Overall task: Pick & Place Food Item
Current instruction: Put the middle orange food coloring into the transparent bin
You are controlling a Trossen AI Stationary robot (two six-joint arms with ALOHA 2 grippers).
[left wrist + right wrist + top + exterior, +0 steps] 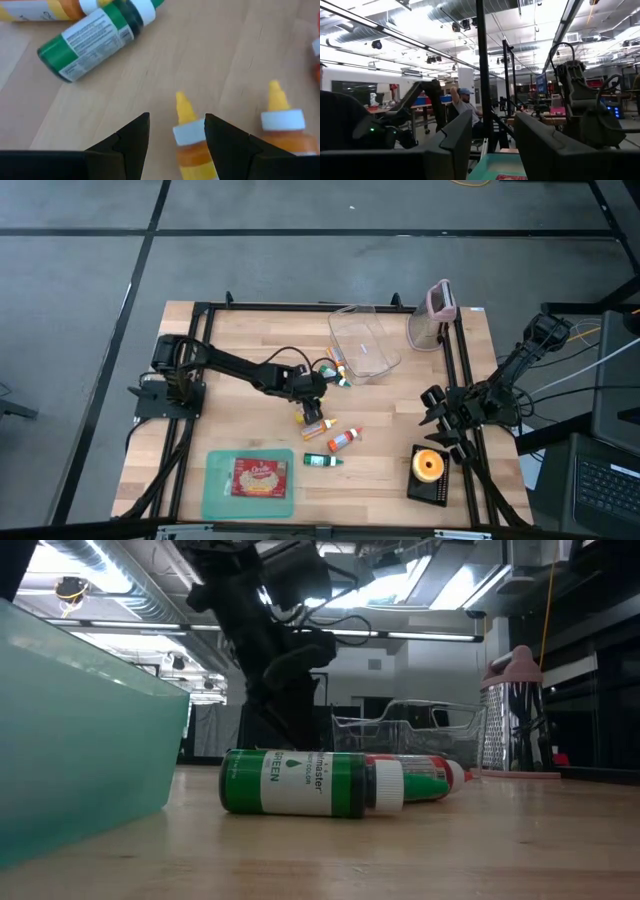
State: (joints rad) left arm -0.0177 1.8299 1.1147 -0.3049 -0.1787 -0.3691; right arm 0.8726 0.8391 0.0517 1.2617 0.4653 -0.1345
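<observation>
Several small food-colouring bottles lie on their sides on the wooden table (400, 430). My left gripper (176, 132) is open, low over the table's middle (308, 410). Its fingers stand on either side of an orange bottle with a white cap and yellow tip (187, 137); whether one finger touches the cap, I cannot tell. A second orange bottle (282, 125) lies beside it. A green bottle (95, 35) lies farther off and also shows in the low view (300, 783). My right gripper (492, 140) is open and empty at the table's right edge (440, 412).
A teal tray (215, 495) holding a red food packet (260, 477) sits at the near left. A clear plastic container (362, 340) and a grater (432, 315) stand at the far right. An orange object on a black base (428, 468) sits at the near right. A person (462, 105) is in the room behind.
</observation>
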